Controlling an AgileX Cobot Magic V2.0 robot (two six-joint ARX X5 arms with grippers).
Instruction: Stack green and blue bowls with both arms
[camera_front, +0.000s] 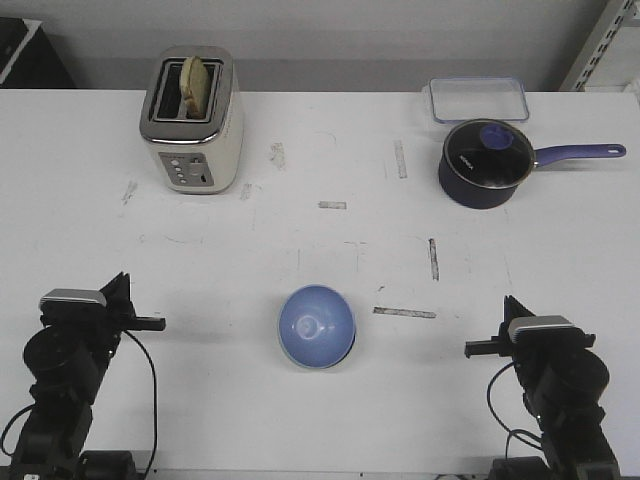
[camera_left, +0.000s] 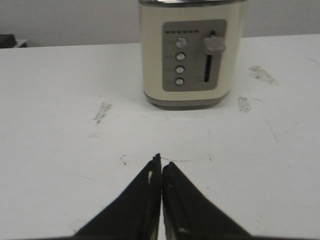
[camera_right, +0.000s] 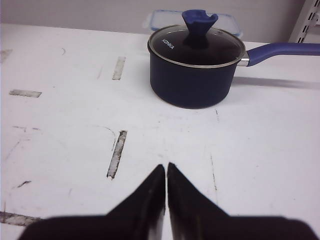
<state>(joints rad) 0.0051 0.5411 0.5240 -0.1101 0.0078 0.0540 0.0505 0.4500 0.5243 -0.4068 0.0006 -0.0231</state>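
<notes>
The light blue bowl (camera_front: 317, 325) stands upright on the white table (camera_front: 300, 240), near the front and midway between my arms. A thin darker blue edge (camera_front: 352, 348) shows along its lower right side, and the green bowl seems to sit under it, hidden. My left gripper (camera_front: 158, 323) is raised at the front left, well apart from the bowls, and shut on nothing (camera_left: 161, 162). At the front right my right gripper (camera_front: 470, 348) is likewise shut and empty (camera_right: 166, 166). Neither wrist view shows a bowl.
A cream toaster (camera_front: 192, 122) with toast in it stands at the back left, facing my left gripper (camera_left: 187, 55). A dark blue lidded saucepan (camera_front: 485, 163) with its handle to the right and a clear container (camera_front: 478, 98) are at the back right.
</notes>
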